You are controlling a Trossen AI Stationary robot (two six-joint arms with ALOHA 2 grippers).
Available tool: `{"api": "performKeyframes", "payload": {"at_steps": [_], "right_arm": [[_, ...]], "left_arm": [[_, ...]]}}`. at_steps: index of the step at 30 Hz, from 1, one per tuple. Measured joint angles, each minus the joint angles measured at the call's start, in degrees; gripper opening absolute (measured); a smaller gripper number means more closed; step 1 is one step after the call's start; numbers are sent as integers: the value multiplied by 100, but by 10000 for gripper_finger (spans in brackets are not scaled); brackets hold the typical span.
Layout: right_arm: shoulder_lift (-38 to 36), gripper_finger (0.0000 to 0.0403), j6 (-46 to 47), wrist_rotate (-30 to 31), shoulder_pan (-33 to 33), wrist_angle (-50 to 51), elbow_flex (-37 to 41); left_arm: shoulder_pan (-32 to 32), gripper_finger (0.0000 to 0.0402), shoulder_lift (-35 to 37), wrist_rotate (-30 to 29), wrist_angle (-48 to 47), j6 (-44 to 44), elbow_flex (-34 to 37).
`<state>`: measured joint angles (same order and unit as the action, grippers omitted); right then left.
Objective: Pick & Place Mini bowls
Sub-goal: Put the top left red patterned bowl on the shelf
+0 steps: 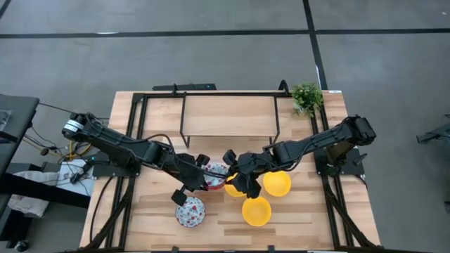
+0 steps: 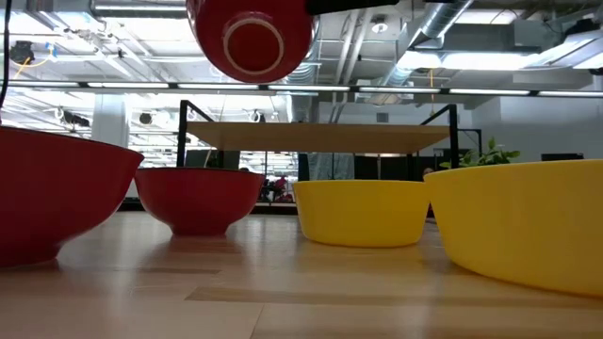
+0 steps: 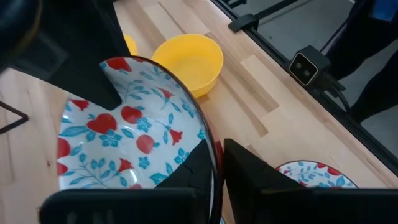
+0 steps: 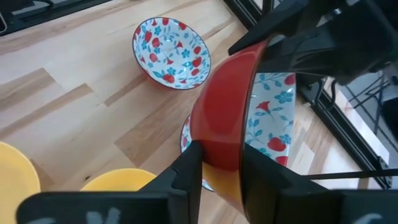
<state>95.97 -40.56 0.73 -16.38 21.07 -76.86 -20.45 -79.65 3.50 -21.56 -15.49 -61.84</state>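
Two grippers meet over mid-table on one floral bowl (image 4: 239,118), red outside, held off the wood; low view shows it up high, foot ring facing the camera, so it's tipped on edge, rim plane near vertical. Left gripper (image 3: 214,162) has its fingers pinched narrow on that bowl's rim, one finger inside, one outside. Right gripper (image 4: 217,168) is clamped narrow on the rim of the same bowl from the other side. In the high view the held bowl (image 1: 214,171) is visible between both wrists. Second floral bowl (image 1: 190,211) sits upright, mouth up, near the table's front edge on the left arm's side, with bare wood around it. A third floral bowl (image 4: 186,134) peeks out under the held one, resting on the table. Yellow bowl (image 1: 277,183) is upright just beside the right gripper; another yellow bowl (image 1: 256,211) sits in front of it, close together but can't tell if touching; a third yellow bowl (image 1: 234,188) is partly under the right gripper. Table (image 1: 302,218) has open wood at the front corners and between the bowls and side edges. Black frame shelf (image 1: 228,116) takes the back half; small plant (image 1: 306,97) at the back right corner.
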Motion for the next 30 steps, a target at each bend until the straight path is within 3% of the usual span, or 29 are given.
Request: {"api": "performKeyframes", "payload": {"at_steps": [15,30], "right_arm": [[26,9,-2,-169,-4,40,17],[15,1,22,-165,-92,217,5]], "left_arm": [[11,71,26,-57,252,-7,-35],[13,83,17,-95,593,75,-24]]}}
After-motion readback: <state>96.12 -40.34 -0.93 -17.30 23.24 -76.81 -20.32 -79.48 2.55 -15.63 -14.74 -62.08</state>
